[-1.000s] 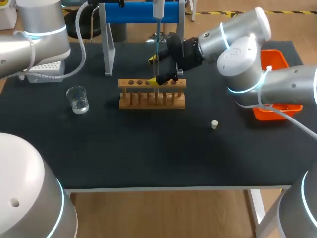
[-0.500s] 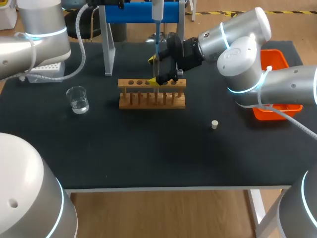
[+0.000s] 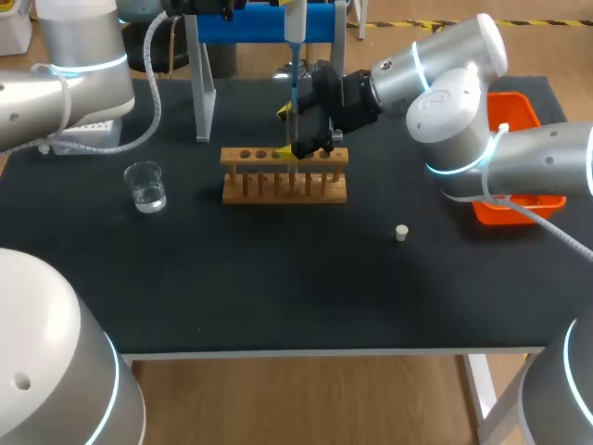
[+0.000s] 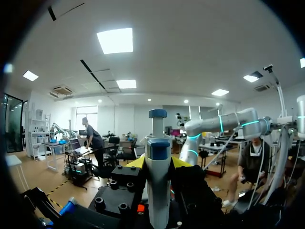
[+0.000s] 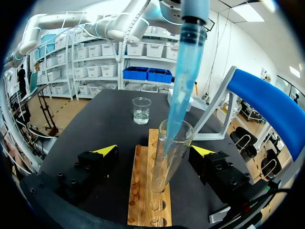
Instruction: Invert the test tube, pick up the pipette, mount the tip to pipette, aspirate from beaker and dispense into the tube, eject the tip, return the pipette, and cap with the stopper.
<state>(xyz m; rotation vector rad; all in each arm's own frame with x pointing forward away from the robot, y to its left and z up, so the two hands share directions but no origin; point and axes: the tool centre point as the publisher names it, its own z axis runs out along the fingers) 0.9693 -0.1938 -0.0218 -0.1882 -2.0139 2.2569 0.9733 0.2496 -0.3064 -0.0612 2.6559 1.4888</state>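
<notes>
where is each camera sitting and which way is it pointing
Head view: above and behind the robot, looking down on the table; left arm and right arm enter from the sides.
Left wrist view: on the left wrist, facing out into the room; left gripper holds the pipette.
Right wrist view: on the right wrist, looking down past the right gripper at the test tube in the rack.
Shared: head and right wrist both show rack and beaker.
</notes>
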